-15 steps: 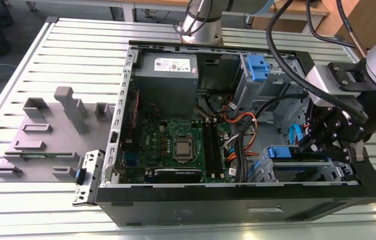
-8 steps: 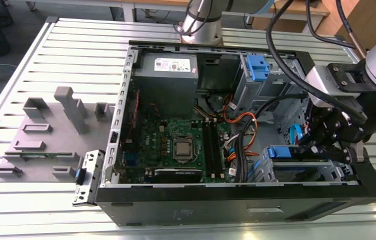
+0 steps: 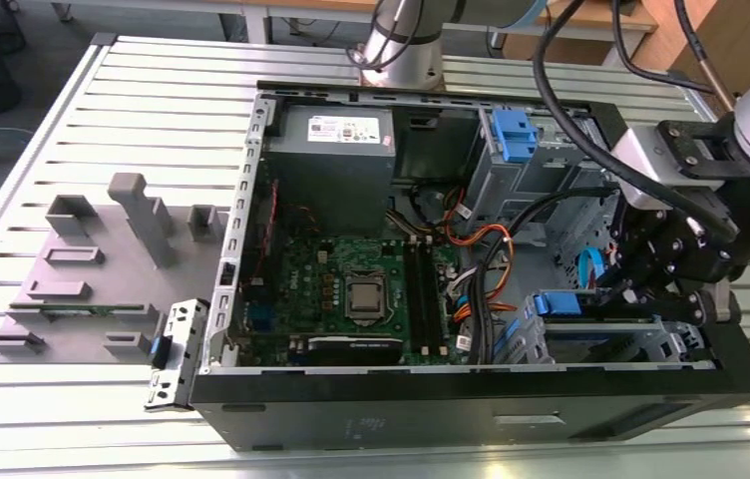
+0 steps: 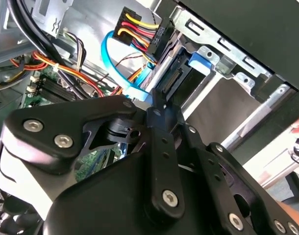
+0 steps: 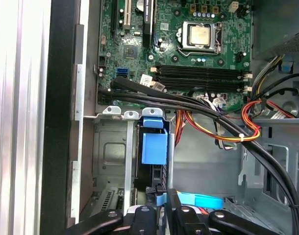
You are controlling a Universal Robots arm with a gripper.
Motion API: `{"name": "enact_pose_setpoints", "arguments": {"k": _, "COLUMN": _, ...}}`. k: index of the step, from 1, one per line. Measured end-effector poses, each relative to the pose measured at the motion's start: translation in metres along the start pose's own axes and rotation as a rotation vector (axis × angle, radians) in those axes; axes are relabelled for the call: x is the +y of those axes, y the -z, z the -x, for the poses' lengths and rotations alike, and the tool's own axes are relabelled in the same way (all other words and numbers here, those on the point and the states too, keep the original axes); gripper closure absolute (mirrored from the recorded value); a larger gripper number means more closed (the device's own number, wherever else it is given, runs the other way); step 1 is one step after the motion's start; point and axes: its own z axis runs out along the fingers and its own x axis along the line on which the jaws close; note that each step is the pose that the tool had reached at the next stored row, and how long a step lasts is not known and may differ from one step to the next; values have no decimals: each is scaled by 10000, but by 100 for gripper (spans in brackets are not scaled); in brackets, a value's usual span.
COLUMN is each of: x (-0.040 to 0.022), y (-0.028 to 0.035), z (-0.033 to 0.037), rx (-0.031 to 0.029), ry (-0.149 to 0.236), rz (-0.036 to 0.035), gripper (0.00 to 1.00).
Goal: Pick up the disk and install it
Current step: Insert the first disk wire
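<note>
The disk stands on edge in the metal drive cage at the case's front corner, on the exterior view's right. Its blue carrier tab faces the motherboard. My gripper reaches down over the disk's other end, with its fingers close on either side of the thin edge and a bit of blue carrier between them. In the second wrist view a fingertip rests against the dark end of the disk, beside the blue tab.
The open black case lies on a slatted table. Inside it are the motherboard, a grey power supply and an empty blue bracket. Black and orange cables cross next to the cage. A grey fixture tray sits outside the case.
</note>
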Motion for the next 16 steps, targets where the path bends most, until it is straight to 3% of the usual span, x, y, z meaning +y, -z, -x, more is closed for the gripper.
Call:
{"name": "enact_pose_setpoints", "arguments": {"k": 9, "x": 5, "y": 232, "z": 14, "rx": -2, "ry": 0, "rz": 0, "gripper": 76}}
{"name": "enact_pose_setpoints", "arguments": {"k": 16, "x": 5, "y": 251, "z": 16, "rx": -4, "ry": 0, "rz": 0, "gripper": 76}}
